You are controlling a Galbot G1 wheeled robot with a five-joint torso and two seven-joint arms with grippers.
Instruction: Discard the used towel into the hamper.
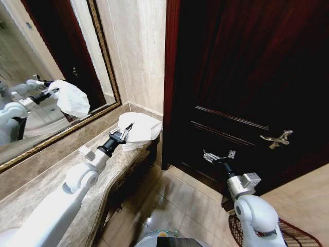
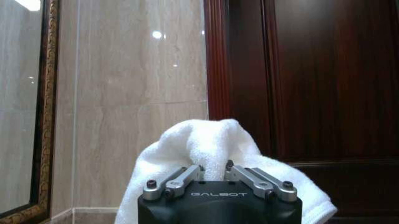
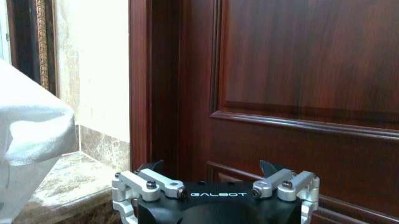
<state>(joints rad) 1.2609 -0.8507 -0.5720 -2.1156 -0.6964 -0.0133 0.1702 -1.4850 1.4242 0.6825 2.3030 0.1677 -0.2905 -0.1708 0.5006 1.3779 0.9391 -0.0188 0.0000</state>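
Note:
The white towel (image 1: 143,128) hangs bunched from my left gripper (image 1: 125,135), which is shut on it just above the far end of the marble counter (image 1: 61,154). In the left wrist view the towel (image 2: 203,144) rises in a fold between the closed fingers (image 2: 187,176). The towel (image 3: 31,121) also hangs over the counter's edge in the right wrist view. My right gripper (image 1: 218,155) stands open and empty in front of the dark wooden door (image 1: 247,77). The hamper (image 1: 300,237), a reddish-brown open-weave basket, sits on the floor at the lower right, partly behind my right arm.
A gold-framed mirror (image 1: 31,77) above the counter reflects the arm and towel. The door handle (image 1: 277,138) sticks out to the right of my right gripper. Beige floor tiles (image 1: 175,200) lie between the counter and the hamper.

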